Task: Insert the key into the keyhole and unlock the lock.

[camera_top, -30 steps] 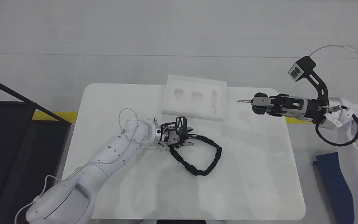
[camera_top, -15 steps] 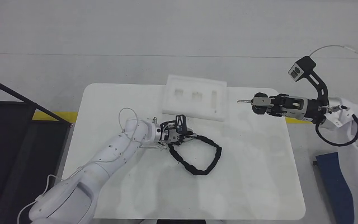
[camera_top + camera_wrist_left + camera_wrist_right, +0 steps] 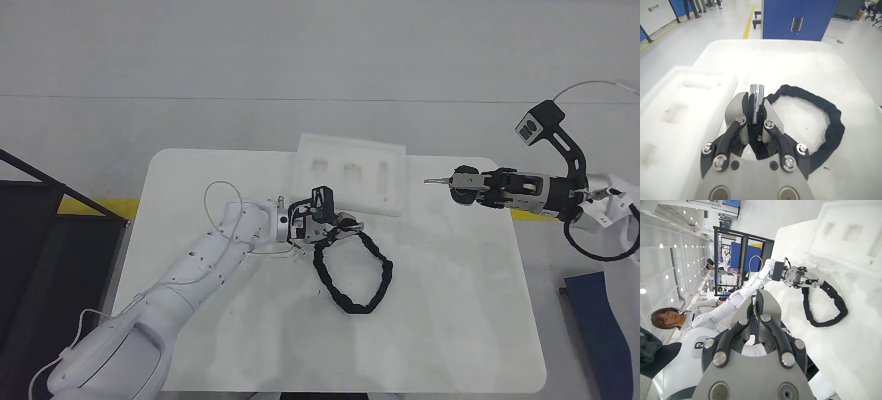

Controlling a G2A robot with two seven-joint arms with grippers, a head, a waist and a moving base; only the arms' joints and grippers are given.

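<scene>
White foam tray (image 3: 345, 196) (3 recesses) just beside black chain lock (image 3: 835, 123)

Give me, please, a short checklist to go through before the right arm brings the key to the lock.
1. The left gripper holds the lock: ok, its fingers are shut on the chrome cylinder.
2. The right gripper holds the key: ok, the tip sticks out toward the lock.
3. The key is close to the keyhole: not ok, they are far apart across the table.
4. The key is lined up with the keyhole: not ok, though I cannot tell its height against the lock.
5. The foam tray is clear of the path: cannot tell, its corner lies near the line between them.
6. The chain is loose: ok, its loop lies slack on the table.
</scene>
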